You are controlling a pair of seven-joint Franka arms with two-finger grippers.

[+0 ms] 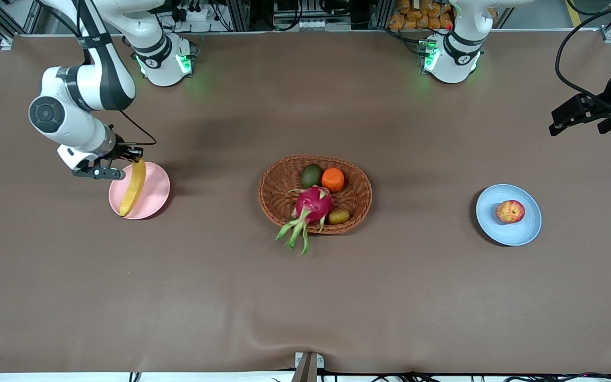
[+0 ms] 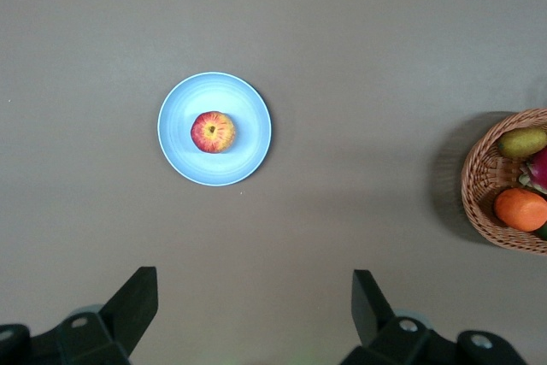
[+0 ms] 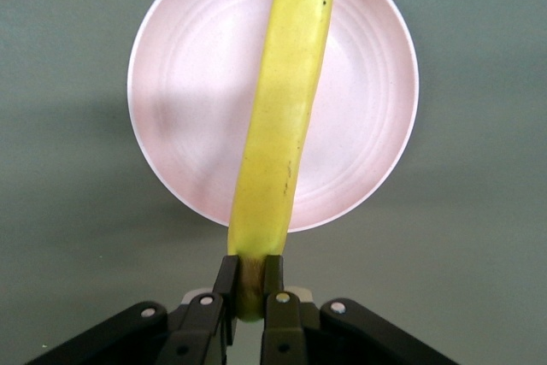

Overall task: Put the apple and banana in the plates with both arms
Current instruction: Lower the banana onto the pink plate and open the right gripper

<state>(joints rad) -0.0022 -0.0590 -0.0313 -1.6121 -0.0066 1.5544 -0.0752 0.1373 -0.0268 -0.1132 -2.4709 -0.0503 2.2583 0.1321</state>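
The banana lies lengthwise over the pale pink plate at the right arm's end of the table. My right gripper is shut on the banana's end; the right wrist view shows the fingers pinching that end of the banana above the pink plate. The apple sits in the light blue plate at the left arm's end. My left gripper is open and empty, raised near the table's edge; in the left wrist view it looks down on the apple in the blue plate.
A brown woven basket in the middle of the table holds a magenta dragon fruit, an orange fruit, a green fruit and a small brown fruit. The basket edge also shows in the left wrist view.
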